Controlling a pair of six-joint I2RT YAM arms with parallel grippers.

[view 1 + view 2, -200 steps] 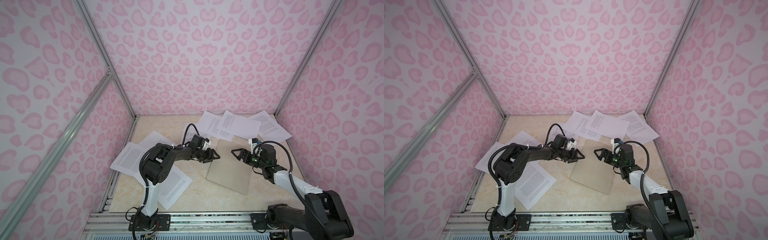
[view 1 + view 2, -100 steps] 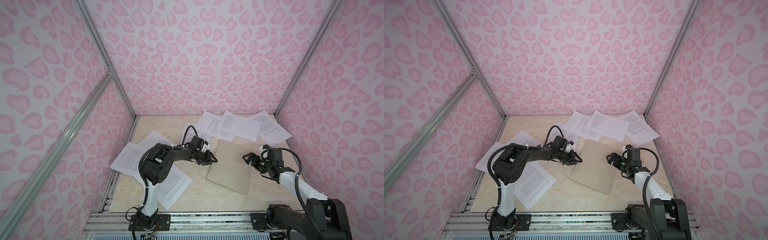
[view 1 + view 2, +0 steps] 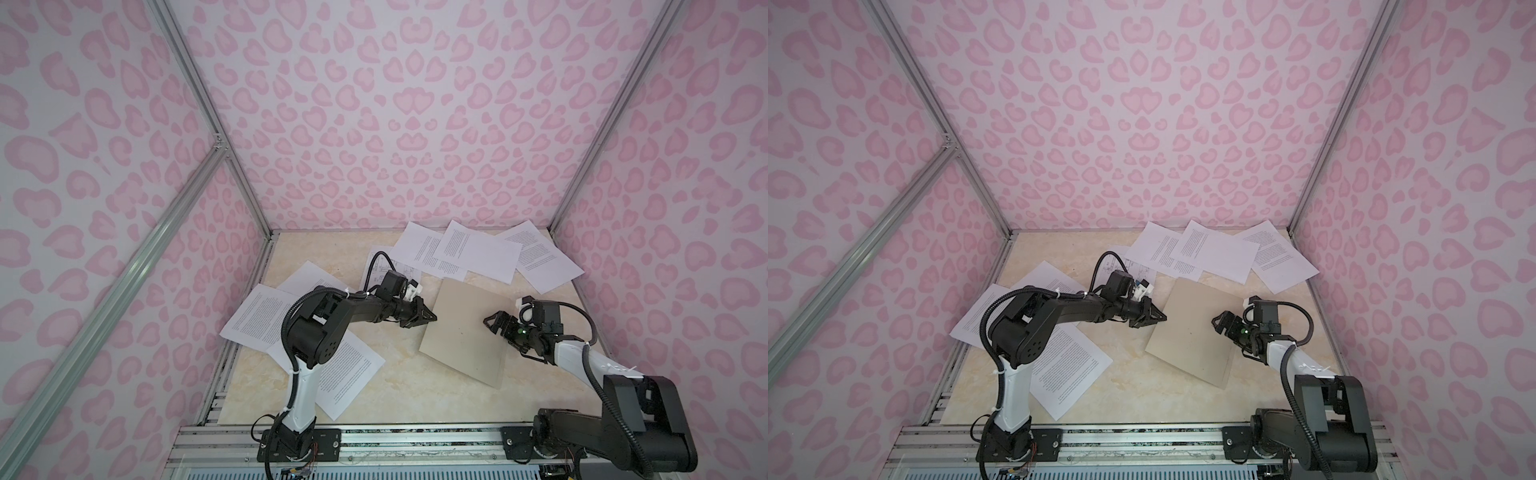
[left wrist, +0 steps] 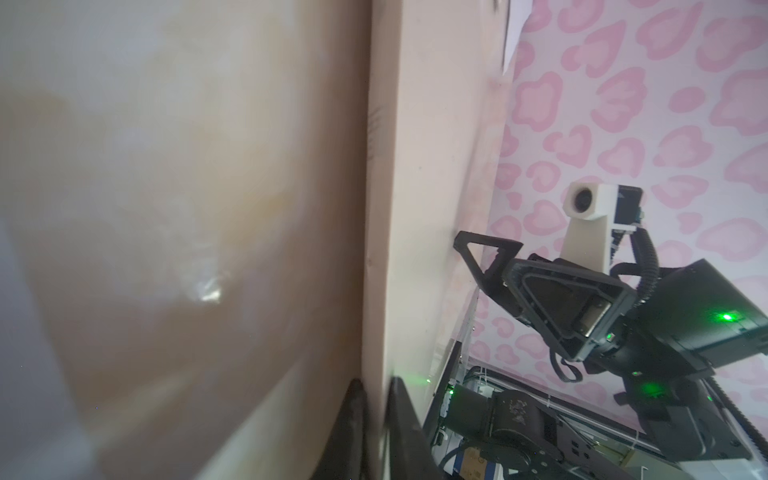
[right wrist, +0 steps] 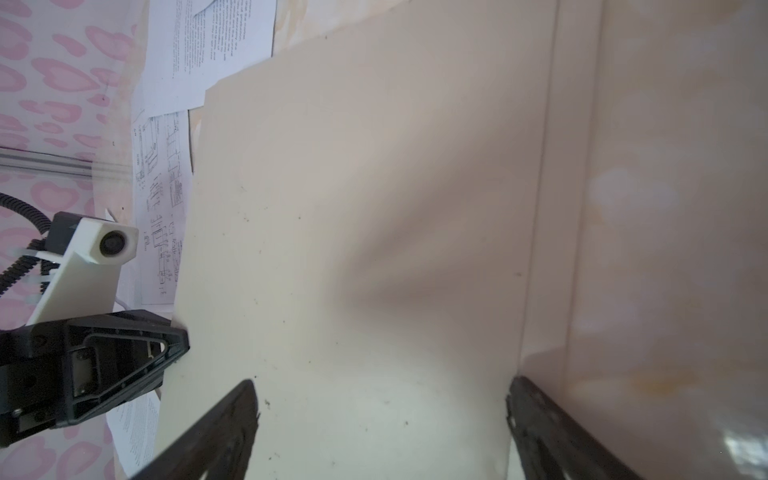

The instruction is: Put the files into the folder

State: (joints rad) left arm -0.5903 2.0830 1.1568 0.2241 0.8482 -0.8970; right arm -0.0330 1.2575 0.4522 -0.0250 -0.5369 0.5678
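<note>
Closed the left gripper [image 3: 432, 318] onto the folder [image 3: 461, 340] edge just now; held the right gripper [image 3: 491, 325] wide open above. Likely readied it for opening, files [image 3: 478, 251] still outside.

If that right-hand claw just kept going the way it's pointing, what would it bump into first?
Probably the folder: the open right gripper tilts down toward its cover, with nothing visible in between.

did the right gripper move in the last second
Yes. The right gripper has drawn back toward the front rail, away from the sheets at the back wall. It now hangs open over the folder, near its right edge.
</note>
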